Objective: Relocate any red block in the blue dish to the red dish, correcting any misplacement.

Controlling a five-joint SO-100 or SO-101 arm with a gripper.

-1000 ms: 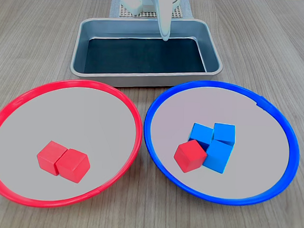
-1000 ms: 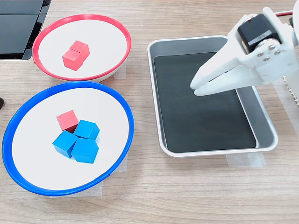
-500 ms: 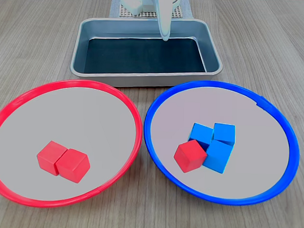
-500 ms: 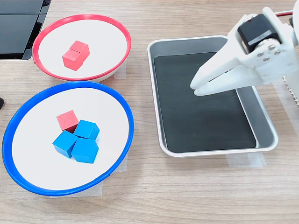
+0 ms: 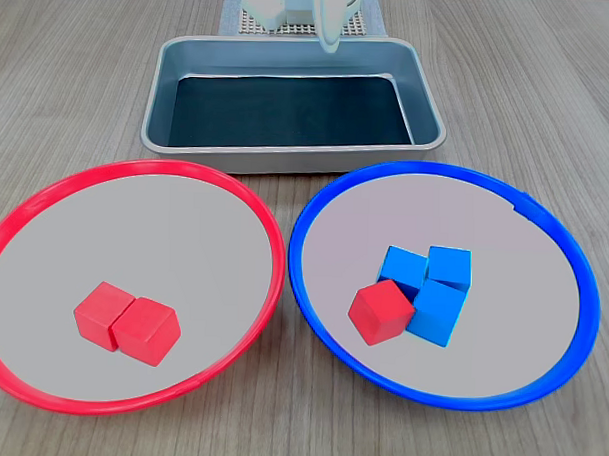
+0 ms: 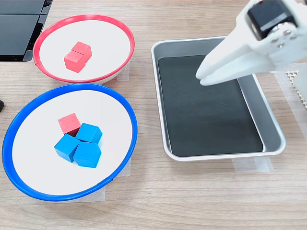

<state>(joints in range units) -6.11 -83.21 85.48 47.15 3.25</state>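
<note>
Only in the second exterior view do we see the whole pincer [image 6: 201, 79] (clenched, empty) above the metal tray [image 6: 163, 100], well apart from the red block [image 6: 69, 123].

White plastic gripper [image 6: 204, 77] with two long tapered fingers [image 6: 225, 50], black servo block [image 6: 266, 13] behind, small silver screws.

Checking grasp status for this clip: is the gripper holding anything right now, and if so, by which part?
Nothing is held. The gripper hangs over the metal tray with nothing between its fingers, and the red block sits untouched in the blue dish.
</note>
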